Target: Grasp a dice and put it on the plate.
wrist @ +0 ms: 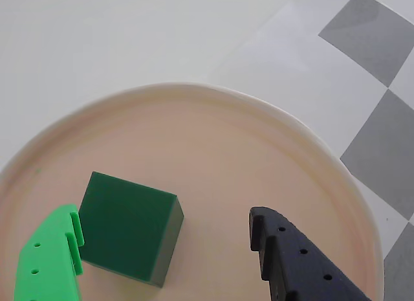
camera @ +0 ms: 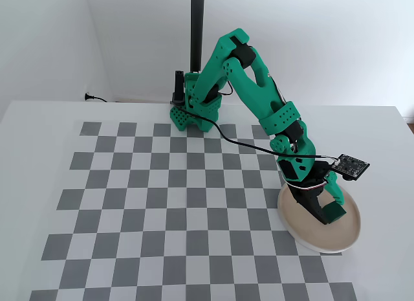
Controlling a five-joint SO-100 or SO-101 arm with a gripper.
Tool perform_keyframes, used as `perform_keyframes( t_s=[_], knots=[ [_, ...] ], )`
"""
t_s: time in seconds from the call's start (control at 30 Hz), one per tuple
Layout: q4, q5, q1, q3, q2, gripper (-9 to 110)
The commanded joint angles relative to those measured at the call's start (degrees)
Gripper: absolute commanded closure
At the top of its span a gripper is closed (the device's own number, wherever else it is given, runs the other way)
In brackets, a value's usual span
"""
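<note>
The dice (wrist: 129,226), a plain dark green cube, lies flat on the beige-pink plate (wrist: 194,94). My gripper (wrist: 166,218) is open and straddles it. The bright green finger (wrist: 55,256) touches the cube's left side, while the black finger (wrist: 291,256) stands well clear to its right. In the fixed view the gripper (camera: 330,213) reaches down into the plate (camera: 321,247) at the right edge of the checkered mat, and the dice (camera: 334,215) shows between the fingers.
A grey and white checkered mat (camera: 181,197) covers the table. The arm's base (camera: 194,113) and a black pole (camera: 196,29) stand at the back. A small camera board (camera: 351,165) sticks out beside the wrist. The plate lies close to the table's right side.
</note>
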Motion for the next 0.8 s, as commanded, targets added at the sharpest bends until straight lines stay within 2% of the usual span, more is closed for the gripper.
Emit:
perform_keyframes(
  t_s=[0.0,0.47,0.77],
  knots=[
    [1.23,-0.35,-0.62,-5.71,5.36,79],
    [14.41,-0.09,6.33,-5.71,22.24,85],
    [26.72,1.93,15.12,-5.45,32.61,106]
  ],
)
